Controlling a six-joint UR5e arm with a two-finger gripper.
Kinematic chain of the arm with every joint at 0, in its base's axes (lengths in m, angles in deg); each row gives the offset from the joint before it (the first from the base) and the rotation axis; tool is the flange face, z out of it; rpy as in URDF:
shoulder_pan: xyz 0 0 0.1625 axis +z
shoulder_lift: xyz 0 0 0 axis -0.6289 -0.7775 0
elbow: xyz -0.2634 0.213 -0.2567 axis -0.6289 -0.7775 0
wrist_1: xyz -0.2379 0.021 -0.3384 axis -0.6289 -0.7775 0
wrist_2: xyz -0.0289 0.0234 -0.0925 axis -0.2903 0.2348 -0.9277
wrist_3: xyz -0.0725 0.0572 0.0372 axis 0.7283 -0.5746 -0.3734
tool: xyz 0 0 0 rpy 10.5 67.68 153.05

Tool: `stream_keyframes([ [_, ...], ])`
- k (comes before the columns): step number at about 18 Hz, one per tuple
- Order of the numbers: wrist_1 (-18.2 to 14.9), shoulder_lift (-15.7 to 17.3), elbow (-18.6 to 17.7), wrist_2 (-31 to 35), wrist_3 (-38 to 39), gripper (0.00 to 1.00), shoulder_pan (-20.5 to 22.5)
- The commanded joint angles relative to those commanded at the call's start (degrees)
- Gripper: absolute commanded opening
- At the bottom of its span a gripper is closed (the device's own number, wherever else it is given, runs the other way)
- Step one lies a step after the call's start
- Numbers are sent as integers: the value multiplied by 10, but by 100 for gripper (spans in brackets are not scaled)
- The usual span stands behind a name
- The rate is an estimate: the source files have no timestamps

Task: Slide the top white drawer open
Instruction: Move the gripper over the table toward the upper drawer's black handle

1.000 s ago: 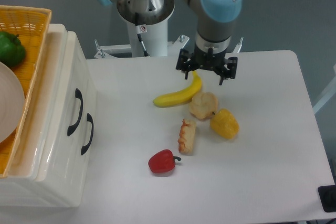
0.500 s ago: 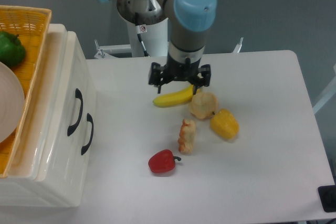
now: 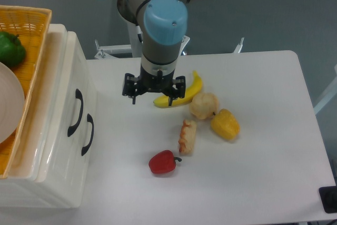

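At the lower left of the frame stands a glossy cream-white drawer unit [image 3: 50, 146] on the white counter [image 3: 263, 156]. Its front carries two black arched handles, one just above the other. The upper handle [image 3: 77, 112] belongs to the top white drawer [image 3: 62, 85], which sits flush with the unit, shut. The lower handle [image 3: 88, 134] marks the second drawer front [image 3: 79, 172] beneath it.

Near the lower middle of the frame a red pepper [image 3: 162, 162] lies on the counter. Just above it rests a small ridged pastry [image 3: 187, 136], and to the right a yellow pepper [image 3: 225, 124] touches a pale round bun [image 3: 204, 105].

At the centre, my pincer [image 3: 153, 89] hangs above the counter, its two fingers spread wide and holding nothing. One finger [image 3: 171, 89] stands in front of a banana [image 3: 181, 93] that curves up to the right behind it. The pincer is well apart from the drawer handles, to their right.

At the upper left, an orange wicker basket [image 3: 32, 51] sits on top of the unit, holding a green pepper [image 3: 10, 48] and part of a white plate [image 3: 9, 104].

Farther back, my grey arm with its light blue cap [image 3: 165, 18] rises to the top edge. A small red-and-white sticker [image 3: 139, 37] shows on the white base column; its writing is too small to read.
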Motion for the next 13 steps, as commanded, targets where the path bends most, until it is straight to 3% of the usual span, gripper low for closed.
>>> stream_keyframes([
  [13,-4,-26,14,-34,72,100,-49],
])
